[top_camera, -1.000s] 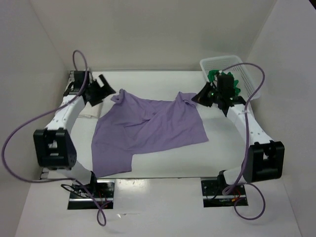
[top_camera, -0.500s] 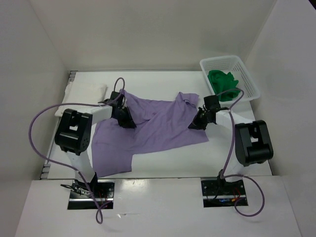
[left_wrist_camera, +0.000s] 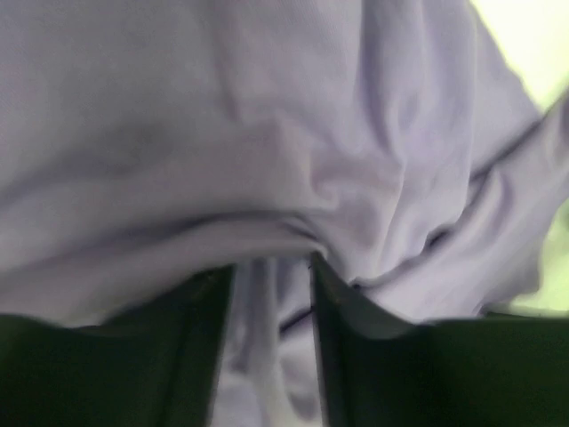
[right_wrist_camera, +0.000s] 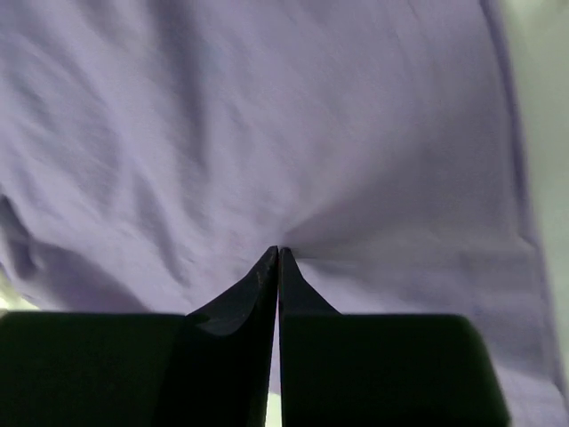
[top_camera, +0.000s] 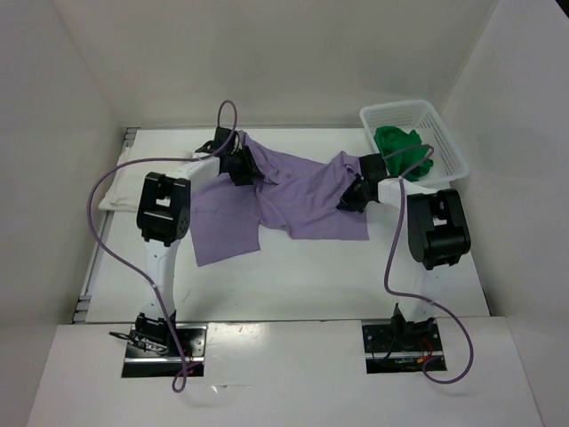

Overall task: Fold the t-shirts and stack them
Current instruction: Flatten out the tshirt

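The lavender t-shirt [top_camera: 286,200] lies under my two grippers at the back middle of the table. My left gripper [top_camera: 238,167] is letting go of the shirt's left upper edge; in the left wrist view the gripper [left_wrist_camera: 267,267] has a fold of the lavender cloth [left_wrist_camera: 222,116] between its fingers. My right gripper [top_camera: 352,196] holds the shirt's right edge; in the right wrist view the gripper [right_wrist_camera: 278,253] is pinched tight on the cloth [right_wrist_camera: 267,107]. The green t-shirt [top_camera: 402,147] lies crumpled in the basket. The white t-shirt [top_camera: 123,189] lies at the table's left edge.
A white lattice basket [top_camera: 451,147] stands at the back right corner. White walls close in the table at the back and both sides. The arm bodies [top_camera: 163,209] [top_camera: 433,227] stand over the table's left and right sides, with purple cables looping beside them.
Both grippers have moved closer together with the lavender shirt. The shirt has been drawn back and bunched up, leaving the front of the table bare.
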`<state>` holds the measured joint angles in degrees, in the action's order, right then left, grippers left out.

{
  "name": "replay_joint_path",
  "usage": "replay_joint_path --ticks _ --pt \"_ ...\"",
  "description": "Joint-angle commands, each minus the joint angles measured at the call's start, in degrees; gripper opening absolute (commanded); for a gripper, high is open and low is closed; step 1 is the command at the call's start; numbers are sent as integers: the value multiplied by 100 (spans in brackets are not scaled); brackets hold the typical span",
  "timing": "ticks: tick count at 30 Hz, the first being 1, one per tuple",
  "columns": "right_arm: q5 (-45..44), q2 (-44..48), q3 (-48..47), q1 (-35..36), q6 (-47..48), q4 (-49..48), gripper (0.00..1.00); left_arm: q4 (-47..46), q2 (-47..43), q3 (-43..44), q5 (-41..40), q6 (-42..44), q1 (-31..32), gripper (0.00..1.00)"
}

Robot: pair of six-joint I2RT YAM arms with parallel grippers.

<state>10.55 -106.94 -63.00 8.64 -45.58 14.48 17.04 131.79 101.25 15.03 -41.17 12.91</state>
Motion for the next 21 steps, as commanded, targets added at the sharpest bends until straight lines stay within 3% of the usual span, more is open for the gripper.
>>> replay_joint_path --ticks 1,3,5,7,8,12,15,16,21 --pt "-413 -126 -703 32 -82 -332 5 -7 -896 -244 -17 -84 -156 58" --pt "-212 57 -897 32 -30 -166 9 -305 -1460 -1241 -17 -137 -331 66" --pt "-159 400 -846 32 32 -112 23 -429 -2400 -1991 -17 -137 -394 66" --pt "-158 1074 -618 32 85 36 33 -508 -3337 -3087 -193 -137 -534 57" --pt "-158 1296 -538 32 137 107 38 -421 -3631 -3407 -271 -137 -535 47" --pt "-9 2254 243 85 199 388 38 -104 -4914 -4866 -562 -382 -982 33" --pt "114 2914 937 85 76 442 32 63 -5863 -5928 -562 -926 -1509 35" --pt "175 3054 1069 85 76 442 30 115 -5988 -6150 -423 -1189 -1641 39" --pt "123 3723 1721 85 76 801 30 203 -6051 -6706 -316 -1403 -2063 41"
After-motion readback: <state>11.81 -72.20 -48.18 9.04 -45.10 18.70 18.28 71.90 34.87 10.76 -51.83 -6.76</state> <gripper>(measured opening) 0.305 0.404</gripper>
